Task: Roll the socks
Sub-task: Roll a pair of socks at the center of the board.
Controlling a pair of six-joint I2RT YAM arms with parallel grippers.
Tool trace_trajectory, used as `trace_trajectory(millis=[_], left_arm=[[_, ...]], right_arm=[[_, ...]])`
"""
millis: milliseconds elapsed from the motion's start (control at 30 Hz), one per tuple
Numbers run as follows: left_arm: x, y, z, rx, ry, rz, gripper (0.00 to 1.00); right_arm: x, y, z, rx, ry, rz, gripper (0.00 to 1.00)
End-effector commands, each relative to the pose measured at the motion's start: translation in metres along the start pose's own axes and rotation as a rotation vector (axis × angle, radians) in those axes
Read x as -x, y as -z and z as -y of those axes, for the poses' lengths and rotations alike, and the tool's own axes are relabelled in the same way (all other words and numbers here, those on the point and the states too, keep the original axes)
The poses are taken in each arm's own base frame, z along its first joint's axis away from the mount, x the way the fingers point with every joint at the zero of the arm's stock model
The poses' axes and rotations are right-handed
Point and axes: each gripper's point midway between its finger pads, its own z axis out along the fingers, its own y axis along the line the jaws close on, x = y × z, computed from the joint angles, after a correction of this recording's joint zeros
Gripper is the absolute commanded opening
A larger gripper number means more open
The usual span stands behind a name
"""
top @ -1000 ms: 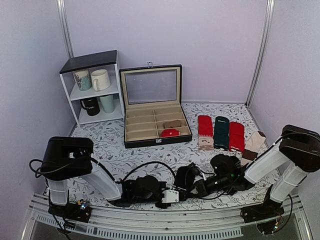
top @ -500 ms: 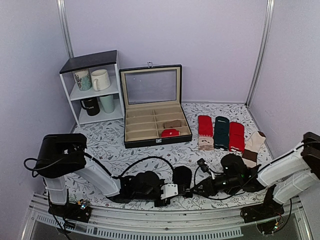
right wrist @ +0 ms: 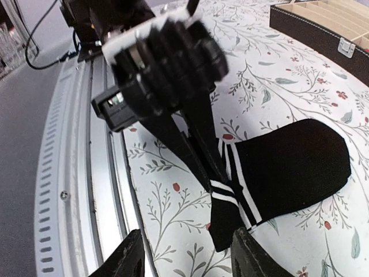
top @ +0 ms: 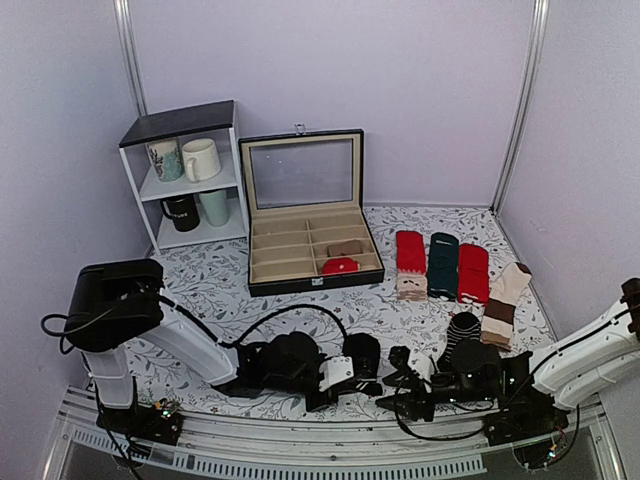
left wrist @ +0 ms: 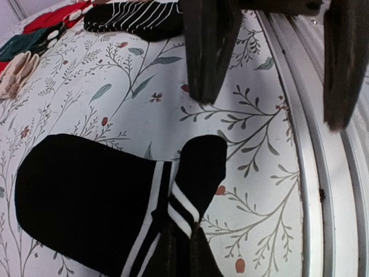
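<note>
A short black sock (top: 362, 352) with two white bands on its cuff lies flat near the table's front edge. It also shows in the left wrist view (left wrist: 86, 202) and the right wrist view (right wrist: 288, 167). My left gripper (top: 356, 382) is shut on a folded corner of the cuff (left wrist: 184, 245) and pinches it just above the cloth. The same grip shows in the right wrist view (right wrist: 222, 176). My right gripper (top: 398, 386) is open and empty, low beside the front rail, just right of the sock. Its fingers (right wrist: 130, 261) stand wide apart, clear of the cuff.
A black sock with thin white stripes (top: 460, 335) lies just behind my right arm. Red, dark green and beige-brown socks (top: 443, 265) lie at the back right. An open black compartment box (top: 300, 255) and a white mug shelf (top: 190, 180) stand behind. A metal rail (top: 300, 462) runs along the front.
My right arm has risen a little and opened its gripper beside the black sock, uncovering the striped sock. My left gripper has kept its hold on the cuff.
</note>
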Motion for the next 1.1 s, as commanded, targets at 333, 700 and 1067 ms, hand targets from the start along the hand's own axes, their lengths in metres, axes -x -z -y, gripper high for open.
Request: trace_trajectory(millis=[333, 700, 1067], left_arm=[[-0.094, 0.002, 0.015, -0.070, 0.085, -0.298, 0.00], [-0.097, 0.001, 0.014, -0.073, 0.091, -0.306, 0.00], [-0.100, -0.001, 0.014, -0.076, 0.094, -0.312, 0.00]], right_arm=[[0.005, -0.036, 0.014, -0.166, 0.270, -0.012, 0.52], [-0.029, -0.049, 0.018, -0.159, 0.209, -0.119, 0.42], [-0.019, -0.030, 0.034, -0.259, 0.149, -0.068, 0.45]])
